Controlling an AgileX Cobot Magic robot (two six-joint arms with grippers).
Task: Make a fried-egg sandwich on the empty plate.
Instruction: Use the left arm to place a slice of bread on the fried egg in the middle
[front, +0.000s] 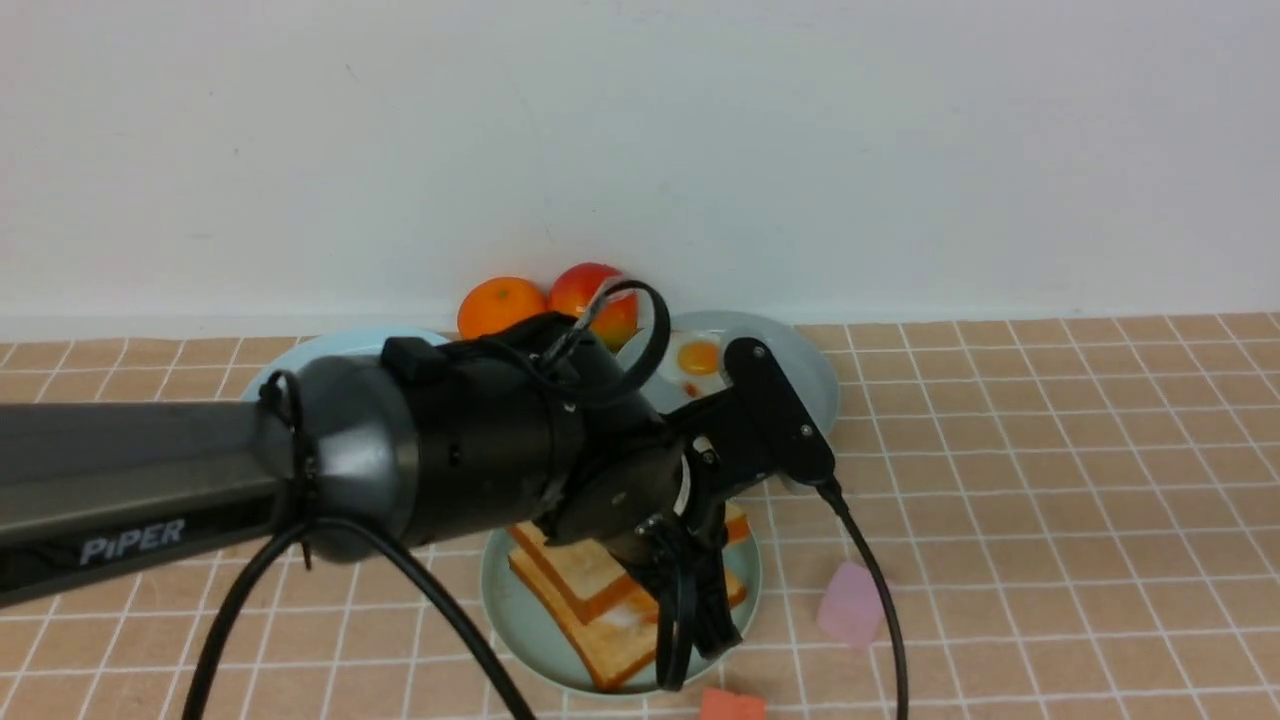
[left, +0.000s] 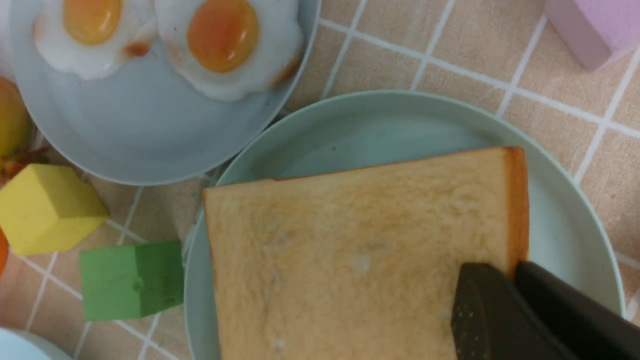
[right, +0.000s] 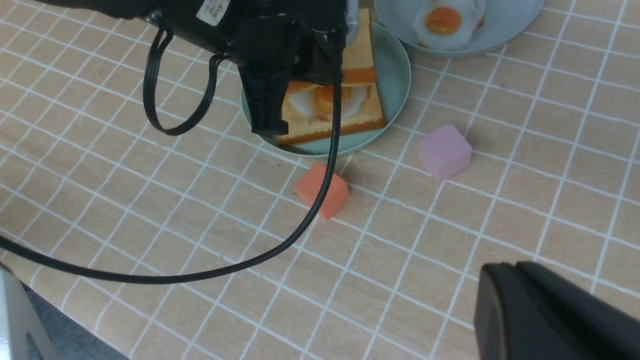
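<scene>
The fingers (left: 492, 312) of your left gripper (front: 700, 630) are pressed together on the middle of one side of the top toast slice (left: 350, 240), pinching its darker crust edge between them. That slice lies tilted and askew over the mint-green plate (left: 380, 125). It covers only part of the fried egg (right: 325, 100), whose yolk shows beneath it. The egg rests on the bottom toast slice (right: 330, 132), which lies flat in the same plate.

You'll find the plate in front of the robot near the middle of the checked tablecloth (right: 450, 240), its rim close against the grey-blue plate (left: 125, 145), where two more eggs (left: 225, 40) lie side by side. A pink block (right: 445, 150) and an orange-red block (right: 322, 190) sit just beside the mint-green plate. A green block (left: 132, 280) and a yellow block (left: 47, 207) sit on its other side.

Your right gripper (right: 517, 280) hangs well apart from the plate over bare cloth, its fingers closed together with nothing between them.
</scene>
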